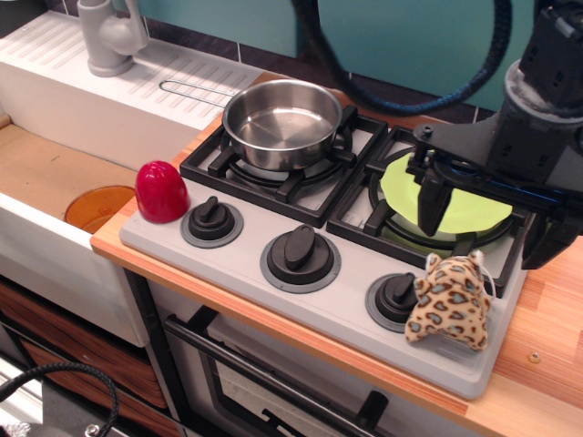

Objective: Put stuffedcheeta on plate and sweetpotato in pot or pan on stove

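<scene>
The stuffedcheeta lies on the stove's front right corner, next to the right knob. The lime-green plate sits on the right burner grate. The red sweetpotato stands upright at the stove's front left corner. The steel pan sits empty on the left burner, its wire handle pointing left. My gripper hangs well above the cheeta. It is open and empty. Its left finger is in plain view and the right finger is at the frame's right edge.
Three black knobs line the stove front. A sink lies to the left with an orange translucent dish inside it. A grey faucet stands behind the sink. A wooden counter borders the stove on the right.
</scene>
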{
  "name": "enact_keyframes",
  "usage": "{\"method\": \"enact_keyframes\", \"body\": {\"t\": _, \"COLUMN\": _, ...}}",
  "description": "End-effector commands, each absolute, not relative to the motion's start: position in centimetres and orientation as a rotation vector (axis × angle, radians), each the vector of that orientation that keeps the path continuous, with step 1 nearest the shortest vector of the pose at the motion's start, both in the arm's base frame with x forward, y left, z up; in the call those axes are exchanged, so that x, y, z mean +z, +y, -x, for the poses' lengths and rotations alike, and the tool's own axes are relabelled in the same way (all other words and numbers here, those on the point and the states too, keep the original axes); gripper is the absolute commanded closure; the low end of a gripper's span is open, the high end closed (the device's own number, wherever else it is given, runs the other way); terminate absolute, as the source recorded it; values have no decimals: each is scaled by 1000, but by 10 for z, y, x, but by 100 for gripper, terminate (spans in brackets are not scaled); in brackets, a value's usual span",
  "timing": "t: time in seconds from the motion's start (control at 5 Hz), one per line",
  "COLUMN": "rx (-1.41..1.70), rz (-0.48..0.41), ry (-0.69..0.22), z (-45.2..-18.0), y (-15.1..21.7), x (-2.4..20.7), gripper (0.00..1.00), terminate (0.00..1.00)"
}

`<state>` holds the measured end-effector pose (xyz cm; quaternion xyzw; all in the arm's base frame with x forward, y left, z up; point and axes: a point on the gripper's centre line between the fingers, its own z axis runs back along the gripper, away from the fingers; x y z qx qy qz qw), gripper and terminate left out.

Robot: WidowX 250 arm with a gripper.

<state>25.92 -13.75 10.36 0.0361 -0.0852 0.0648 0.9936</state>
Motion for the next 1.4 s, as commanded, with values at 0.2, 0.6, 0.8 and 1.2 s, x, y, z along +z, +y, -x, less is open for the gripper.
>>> {"method": "enact_keyframes", "body": {"t": 0.2, "rx": 142, "rz": -53, "ry": -224, "z": -263, "y": -136, "x": 83, "gripper": 0, "terminate": 0}}
{"method": "enact_keyframes", "body": {"t": 0.6, "rx": 146, "rz": -33, "ry": -292, "z": -271, "y": -135, "x": 52, "gripper": 0, "terminate": 0}}
{"method": "enact_keyframes", "body": {"t": 0.8, "rx": 143, "rz": -34, "ry": -309, "z": -273, "y": -134, "x": 42, "gripper": 0, "terminate": 0}}
{"method": "enact_keyframes", "body": {"t": 1.2, "rx": 160, "rz": -45, "ry": -272, "z": -275, "y": -140, "x": 40, "gripper": 100, "terminate": 0}}
